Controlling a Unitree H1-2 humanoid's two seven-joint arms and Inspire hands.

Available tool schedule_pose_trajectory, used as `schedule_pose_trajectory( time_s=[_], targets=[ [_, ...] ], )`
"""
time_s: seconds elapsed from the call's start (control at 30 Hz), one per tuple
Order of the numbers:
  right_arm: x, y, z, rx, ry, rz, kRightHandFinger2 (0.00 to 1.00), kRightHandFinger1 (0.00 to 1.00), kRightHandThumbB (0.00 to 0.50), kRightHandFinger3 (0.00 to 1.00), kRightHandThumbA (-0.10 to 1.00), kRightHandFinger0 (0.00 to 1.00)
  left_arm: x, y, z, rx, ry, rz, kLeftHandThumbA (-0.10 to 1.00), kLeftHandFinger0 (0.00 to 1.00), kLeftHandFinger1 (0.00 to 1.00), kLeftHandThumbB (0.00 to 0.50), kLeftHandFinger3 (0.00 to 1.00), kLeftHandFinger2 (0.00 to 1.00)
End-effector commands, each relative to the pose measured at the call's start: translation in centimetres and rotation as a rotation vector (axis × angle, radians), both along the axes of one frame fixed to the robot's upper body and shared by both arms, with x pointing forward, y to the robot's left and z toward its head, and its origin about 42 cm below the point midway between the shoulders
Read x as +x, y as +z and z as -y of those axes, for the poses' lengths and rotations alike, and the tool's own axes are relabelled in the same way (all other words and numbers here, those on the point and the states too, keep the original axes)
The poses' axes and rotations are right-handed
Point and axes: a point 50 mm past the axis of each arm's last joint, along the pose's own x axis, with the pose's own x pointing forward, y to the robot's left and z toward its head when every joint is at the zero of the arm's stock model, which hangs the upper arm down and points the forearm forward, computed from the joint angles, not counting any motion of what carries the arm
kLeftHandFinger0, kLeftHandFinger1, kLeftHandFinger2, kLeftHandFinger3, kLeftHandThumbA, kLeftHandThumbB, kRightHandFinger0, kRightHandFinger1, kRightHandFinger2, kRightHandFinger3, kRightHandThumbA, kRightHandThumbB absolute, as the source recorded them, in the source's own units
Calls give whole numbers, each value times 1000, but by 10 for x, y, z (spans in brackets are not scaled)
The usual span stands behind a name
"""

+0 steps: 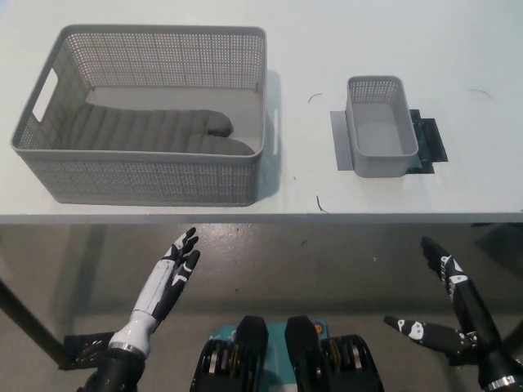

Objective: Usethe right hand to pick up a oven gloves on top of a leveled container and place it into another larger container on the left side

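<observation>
Head view. The white table [458,49] fills the upper half of the frame; its front edge runs straight across, with dark floor below. The large perforated grey container [147,175] stands at the table's left, its front wall near the front edge. The grey oven glove [147,131] lies flat inside it, on the bottom, thumb end toward the right wall. The small grey container [380,126] stands well apart to the right, empty, resting on a flat grey and dark base [429,139] that shows on both its sides. The table surface between the two containers is bare apart from a few thin dark strands. No legible writing or labels.

Both hands sit below the table edge, over the floor. The white left hand [170,276] rests at lower left, released, fingers extended and apart, holding nothing. The black right hand [445,306] is at lower right, also released, fingers spread wide, grasping nothing.
</observation>
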Motion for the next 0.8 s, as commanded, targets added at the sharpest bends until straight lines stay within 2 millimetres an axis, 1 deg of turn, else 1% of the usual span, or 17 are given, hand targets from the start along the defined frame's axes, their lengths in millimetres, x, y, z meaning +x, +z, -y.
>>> schedule_pose_trajectory(
  time_s=[0.0,0.07,0.13,0.2,0.23,0.27,0.33,0.37,0.47,0.53,0.57,0.63,0.77],
  targets=[
    [6,11,1,16,36,18,1000,1000,91,1000,1000,1000,6,14,0,0,-14,58,1000,1000,1000,481,1000,1000],
    [6,12,1,9,42,18,1000,1000,86,1000,1000,1000,6,14,0,9,-13,59,1000,1000,1000,479,1000,1000],
    [8,13,0,4,49,20,1000,1000,96,1000,1000,1000,6,15,-1,16,-11,63,1000,1000,1000,475,1000,1000],
    [8,13,-1,11,56,23,1000,1000,83,1000,1000,1000,7,15,-1,10,-13,68,1000,1000,1000,471,1000,1000],
    [8,13,-1,7,55,23,1000,1000,83,1000,1000,1000,8,15,-1,13,-17,80,1000,1000,1000,459,1000,1000],
    [8,13,-1,8,55,22,1000,1000,82,1000,1000,1000,8,15,-1,11,-17,78,1000,1000,1000,464,1000,1000],
    [8,13,-3,14,54,19,1000,1000,87,1000,1000,1000,8,15,-2,15,-18,71,1000,1000,1000,458,1000,1000],
    [8,13,-3,16,55,19,1000,1000,97,1000,1000,1000,8,15,-2,14,-19,70,1000,1000,1000,454,1000,1000],
    [8,13,-3,7,61,16,1000,1000,98,1000,1000,1000,5,13,-2,12,-17,65,1000,1000,1000,452,1000,1000],
    [8,13,-3,3,61,15,1000,1000,94,1000,1000,1000,5,13,-2,11,-15,65,1000,1000,1000,456,1000,1000],
    [8,13,-3,3,62,17,1000,1000,84,1000,1000,1000,5,13,-2,12,-14,64,1000,1000,1000,459,1000,1000],
    [9,13,-4,3,66,25,1000,1000,82,1000,1000,1000,5,13,-2,18,-17,66,1000,1000,1000,447,1000,1000],
    [8,10,-6,-5,66,19,1000,1000,101,1000,1000,1000,3,11,-3,26,-17,58,1000,1000,1000,446,1000,1000]
  ],
)
